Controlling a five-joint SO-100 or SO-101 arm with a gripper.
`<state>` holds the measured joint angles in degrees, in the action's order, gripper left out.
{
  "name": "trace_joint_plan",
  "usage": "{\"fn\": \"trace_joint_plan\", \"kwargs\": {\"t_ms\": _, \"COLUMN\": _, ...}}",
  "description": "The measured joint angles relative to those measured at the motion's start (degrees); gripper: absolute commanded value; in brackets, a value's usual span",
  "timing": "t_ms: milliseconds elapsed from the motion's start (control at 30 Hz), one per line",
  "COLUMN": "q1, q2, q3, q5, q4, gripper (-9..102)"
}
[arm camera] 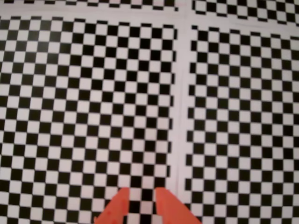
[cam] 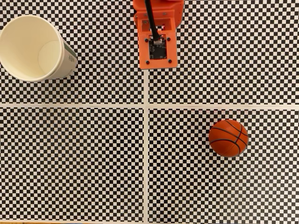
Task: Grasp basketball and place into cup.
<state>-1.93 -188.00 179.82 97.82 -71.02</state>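
Note:
The basketball [cam: 228,137], a small orange ball with black seams, rests on the checkered mat at the right of the fixed view. The cup [cam: 32,46], white paper with a cream inside and a green mark on its side, stands at the upper left with its mouth up. The orange arm [cam: 157,42] sits at the top centre, far from both. In the wrist view my gripper [arm camera: 141,191] pokes in from the bottom edge. Its two orange fingertips [arm camera: 122,200] stand a narrow gap apart, with nothing but the mat between them.
A black-and-white checkered mat [cam: 74,158] covers the table, split by white seams into four panels. A black cable [cam: 150,21] runs down the arm.

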Motion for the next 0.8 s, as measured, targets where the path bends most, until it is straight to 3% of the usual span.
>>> {"fn": "trace_joint_plan", "kwargs": {"t_ms": 133, "q1": 0.0, "q2": 0.0, "q3": 0.0, "q5": 0.79, "q4": 0.0, "gripper": 0}}
{"fn": "trace_joint_plan", "kwargs": {"t_ms": 233, "q1": -1.67, "q2": 0.0, "q3": 0.0, "q5": 7.38, "q4": 0.88, "gripper": 0}}
{"fn": "trace_joint_plan", "kwargs": {"t_ms": 367, "q1": -2.55, "q2": 0.0, "q3": 0.0, "q5": 1.14, "q4": 2.81, "gripper": 1}}
{"fn": "trace_joint_plan", "kwargs": {"t_ms": 500, "q1": -4.04, "q2": 0.0, "q3": -1.32, "q5": 3.34, "q4": 3.69, "gripper": 6}}
{"fn": "trace_joint_plan", "kwargs": {"t_ms": 633, "q1": -3.78, "q2": 3.96, "q3": -8.09, "q5": 3.43, "q4": 3.69, "gripper": 7}}
{"fn": "trace_joint_plan", "kwargs": {"t_ms": 800, "q1": -1.05, "q2": 23.12, "q3": -25.75, "q5": 0.26, "q4": 1.23, "gripper": 6}}
